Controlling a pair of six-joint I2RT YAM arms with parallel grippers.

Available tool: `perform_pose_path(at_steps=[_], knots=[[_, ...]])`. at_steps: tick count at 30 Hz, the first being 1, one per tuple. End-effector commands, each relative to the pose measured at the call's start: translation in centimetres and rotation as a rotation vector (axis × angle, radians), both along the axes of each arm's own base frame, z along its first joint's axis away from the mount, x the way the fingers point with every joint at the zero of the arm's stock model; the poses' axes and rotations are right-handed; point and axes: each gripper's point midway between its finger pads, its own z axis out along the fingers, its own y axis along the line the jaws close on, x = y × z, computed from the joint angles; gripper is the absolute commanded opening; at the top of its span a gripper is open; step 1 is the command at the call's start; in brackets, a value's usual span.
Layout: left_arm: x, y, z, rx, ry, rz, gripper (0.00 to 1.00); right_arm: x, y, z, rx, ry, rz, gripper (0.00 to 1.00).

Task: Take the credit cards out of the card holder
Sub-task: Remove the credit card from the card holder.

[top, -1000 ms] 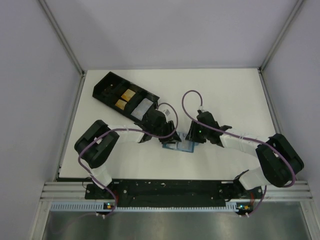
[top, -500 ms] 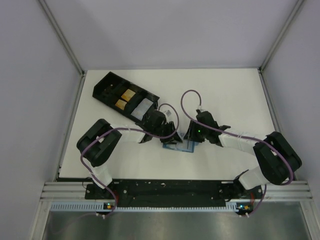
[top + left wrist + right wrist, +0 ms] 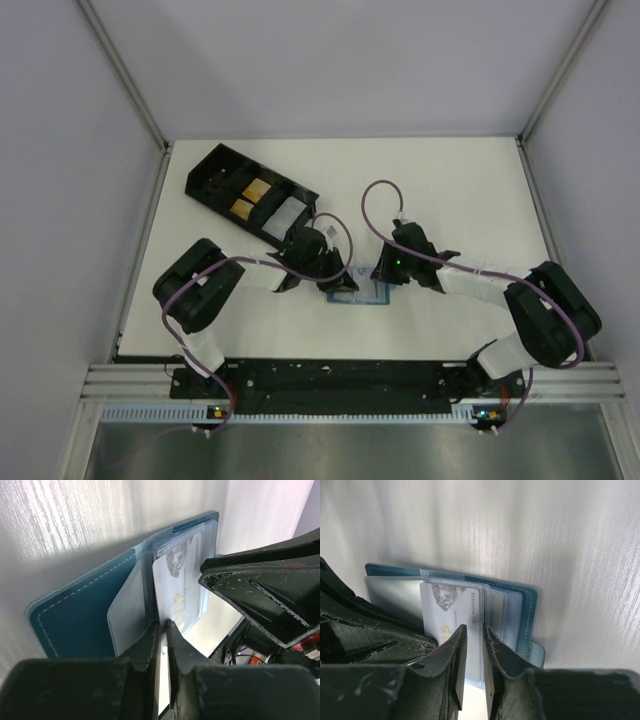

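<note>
The blue card holder (image 3: 358,292) lies open on the white table between my two grippers. The left wrist view shows its blue cover (image 3: 75,620), clear sleeves and a white credit card (image 3: 177,590) marked VIP sticking out of a sleeve. My left gripper (image 3: 162,626) is shut on the near edge of that card. In the right wrist view, my right gripper (image 3: 476,629) is narrowly open. Its fingertips rest on the card (image 3: 450,607) and the sleeves of the holder (image 3: 525,615). The holder's tab (image 3: 536,652) shows at the right.
A black compartmented tray (image 3: 248,195) lies at the back left, holding two orange-brown cards and one pale card. The table's edges and the grey side walls frame the work area. The two grippers are nearly touching over the holder.
The left gripper has shifted slightly left and the right gripper has stayed about in place. The card holder now lies flatter and more spread out between them.
</note>
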Motion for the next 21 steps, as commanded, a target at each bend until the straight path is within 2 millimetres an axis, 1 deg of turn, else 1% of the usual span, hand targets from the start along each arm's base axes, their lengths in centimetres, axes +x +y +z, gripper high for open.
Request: perform_pose_path(at_steps=[1,3,6,10,11,15,18,21], knots=[[0.2,0.1,0.8,-0.040,-0.028,0.009,0.08,-1.2,-1.4,-2.5,-0.072,0.070,-0.006,0.16],[0.2,0.4,0.6,-0.038,-0.025,0.016,0.07,-1.3,-1.7,-2.8,-0.088,0.077,-0.011,0.11],[0.1,0.8,0.4,-0.033,-0.022,0.021,0.07,-1.4,-2.3,-3.1,-0.119,0.081,-0.019,0.07],[-0.1,1.1,0.1,-0.031,-0.012,0.025,0.05,-1.2,-2.5,-3.1,-0.140,0.077,-0.018,0.00],[-0.1,1.2,0.0,-0.028,-0.010,0.027,0.03,-1.2,-2.5,-2.9,-0.145,0.074,-0.017,0.00],[-0.2,1.5,0.0,-0.025,-0.013,0.030,0.03,-1.0,-2.6,-2.7,-0.156,0.070,-0.008,0.00],[-0.2,1.4,-0.1,-0.025,-0.013,0.029,0.03,-0.8,-1.8,-1.3,-0.110,0.040,0.020,0.00],[0.0,1.4,0.0,-0.027,-0.014,0.031,0.03,-0.1,-0.9,0.8,-0.052,-0.017,0.026,0.04]])
